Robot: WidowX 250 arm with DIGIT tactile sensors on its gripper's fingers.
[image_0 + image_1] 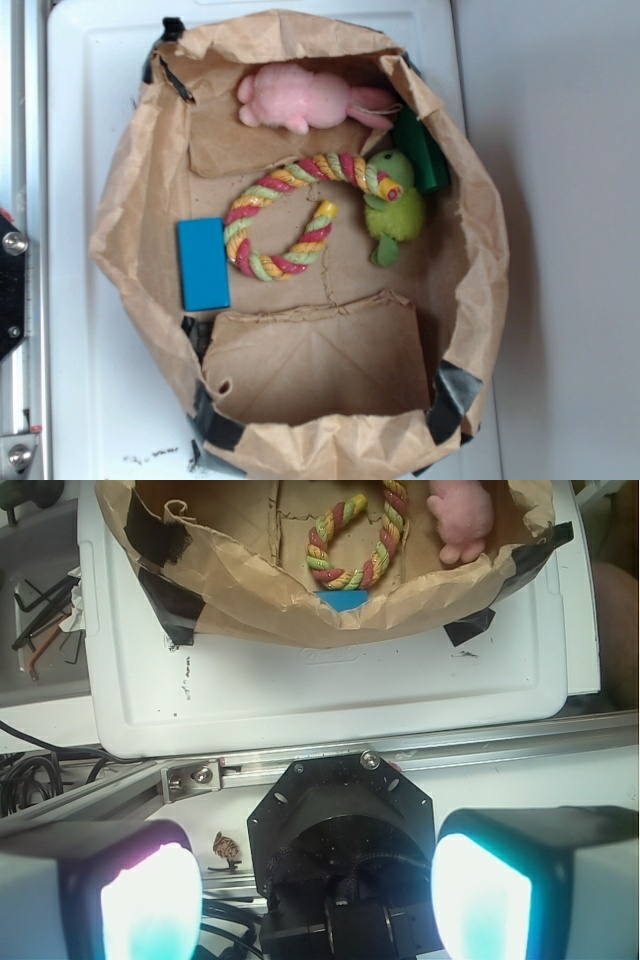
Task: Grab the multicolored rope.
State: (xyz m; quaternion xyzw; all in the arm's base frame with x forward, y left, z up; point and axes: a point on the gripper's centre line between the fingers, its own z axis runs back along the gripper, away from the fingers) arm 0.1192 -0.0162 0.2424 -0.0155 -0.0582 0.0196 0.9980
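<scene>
From the wrist view, nearest to me, my fingers sit at the bottom corners of the picture, spread wide apart with nothing between them; the gripper holds nothing. Behind the gap I look down on the arm's black base and the aluminium rail, so I judge the arm is parked back off the work, well apart from anything it could grab.

Beyond the rail lies the white tray on the worktop, and on it the brown paper bag, its walls rolled down and taped at the corners with black tape, presumably so that it stands open and gives access from above.

In the exterior view, the multicolored rope lies flat on the bag's floor, curled into a near-closed loop with one end running up to touch the lime-green plush. The blue block lies just beside the loop's other side. The pink plush rests farther off against the bag wall, and a dark green block is wedged beside the lime-green plush.

I judge the approach has not begun. The loop's bare middle arc, clear of block and plush, looks the safest place to pinch.
</scene>
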